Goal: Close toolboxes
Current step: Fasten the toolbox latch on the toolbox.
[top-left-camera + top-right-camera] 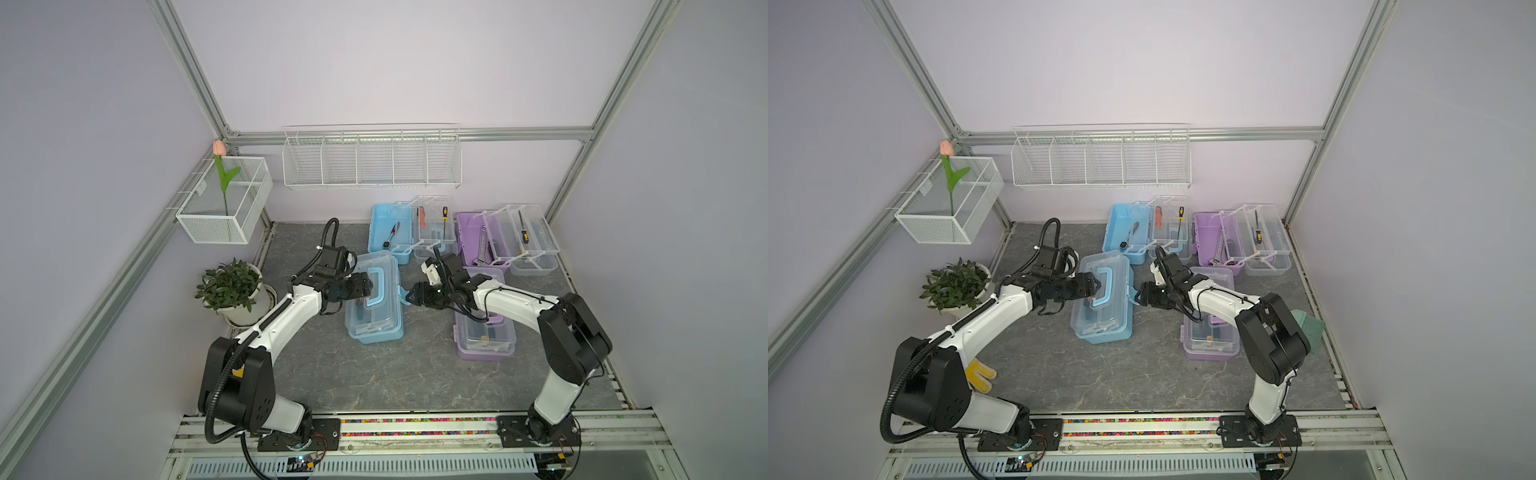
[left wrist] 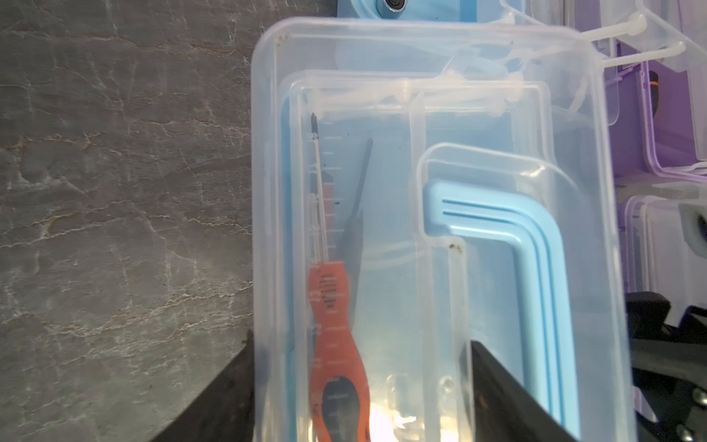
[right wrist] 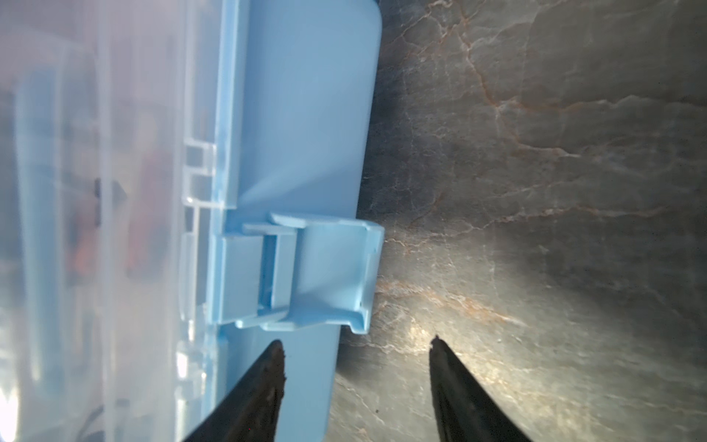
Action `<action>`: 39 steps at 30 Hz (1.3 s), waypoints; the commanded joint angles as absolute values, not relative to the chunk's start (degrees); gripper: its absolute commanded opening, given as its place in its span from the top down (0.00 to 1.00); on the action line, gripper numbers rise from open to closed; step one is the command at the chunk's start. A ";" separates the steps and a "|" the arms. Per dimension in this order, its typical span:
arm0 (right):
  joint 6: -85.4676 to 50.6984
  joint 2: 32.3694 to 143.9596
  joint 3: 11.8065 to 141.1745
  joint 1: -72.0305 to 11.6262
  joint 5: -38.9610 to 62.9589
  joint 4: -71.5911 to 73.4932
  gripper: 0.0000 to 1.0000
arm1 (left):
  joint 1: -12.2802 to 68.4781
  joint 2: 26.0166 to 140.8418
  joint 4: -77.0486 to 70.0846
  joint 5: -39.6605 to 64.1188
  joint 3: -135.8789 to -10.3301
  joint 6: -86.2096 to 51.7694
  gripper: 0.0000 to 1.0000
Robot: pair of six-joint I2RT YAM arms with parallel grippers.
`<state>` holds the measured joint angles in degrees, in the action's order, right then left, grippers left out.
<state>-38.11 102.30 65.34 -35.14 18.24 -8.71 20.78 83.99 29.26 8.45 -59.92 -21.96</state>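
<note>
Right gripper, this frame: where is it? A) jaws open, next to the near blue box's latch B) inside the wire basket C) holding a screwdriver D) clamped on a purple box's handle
A: in the right wrist view the right gripper has its jaws apart and empty, just short of the latch that sticks out from the side of the near blue toolbox.

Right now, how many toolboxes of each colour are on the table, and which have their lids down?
Light-blue: 2 (near light-blue toolbox, lid down; far light-blue toolbox, spread open)
Purple: 2 (near purple toolbox, lid down; far purple toolbox, spread open)
Total: 4
</note>
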 commanded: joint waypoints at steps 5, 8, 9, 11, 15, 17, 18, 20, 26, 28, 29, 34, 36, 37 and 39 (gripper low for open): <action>-45.17 101.30 60.15 -33.75 25.27 2.95 0.21 | 19.05 86.46 35.50 6.66 -56.09 -20.29 0.43; -48.24 101.86 58.69 -33.58 26.03 7.27 0.18 | 18.18 86.33 33.53 8.65 -54.83 -20.91 0.45; -49.02 102.06 58.34 -33.41 25.89 8.42 0.17 | 18.09 86.12 33.17 9.02 -54.56 -21.05 0.45; -51.53 102.43 57.23 -33.40 26.01 11.80 0.16 | 17.88 85.63 32.87 9.44 -54.23 -21.20 0.46; -56.64 102.65 54.30 -33.37 26.43 20.06 0.16 | 17.70 84.97 33.06 9.57 -54.45 -21.11 0.47; -59.09 102.79 52.70 -33.32 26.20 23.64 0.16 | 17.69 84.73 32.89 9.97 -54.45 -21.01 0.47; -60.32 102.96 51.97 -33.39 26.24 25.60 0.16 | 17.73 84.67 32.81 10.07 -54.48 -21.06 0.47; -63.53 103.97 50.77 -33.37 26.39 30.45 0.16 | 17.68 84.75 32.70 10.29 -54.40 -21.01 0.47; -66.98 105.64 49.06 -34.42 25.59 36.22 0.13 | 17.67 84.59 32.43 10.86 -54.58 -21.01 0.48; -68.11 106.21 49.02 -34.45 26.07 37.86 0.13 | 17.75 84.55 32.43 10.91 -54.58 -21.01 0.49; -68.69 106.49 49.21 -34.49 26.57 38.51 0.13 | 17.71 84.56 32.38 10.90 -54.58 -21.03 0.49; -69.14 106.41 49.66 -34.63 28.38 39.27 0.13 | 17.67 84.81 32.61 10.90 -54.67 -20.94 0.49; -68.55 105.53 49.54 -34.48 28.54 38.19 0.13 | 17.68 84.70 32.69 10.81 -54.76 -20.90 0.49; -67.99 104.96 49.49 -34.37 28.77 37.35 0.13 | 17.71 84.72 32.70 10.81 -54.76 -20.83 0.49; -66.76 103.63 49.27 -34.02 29.00 35.36 0.14 | 17.75 84.62 32.70 10.77 -54.84 -20.74 0.50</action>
<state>-65.28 105.41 50.33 -34.11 26.94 36.51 18.00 82.72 26.48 12.71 -57.47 -21.85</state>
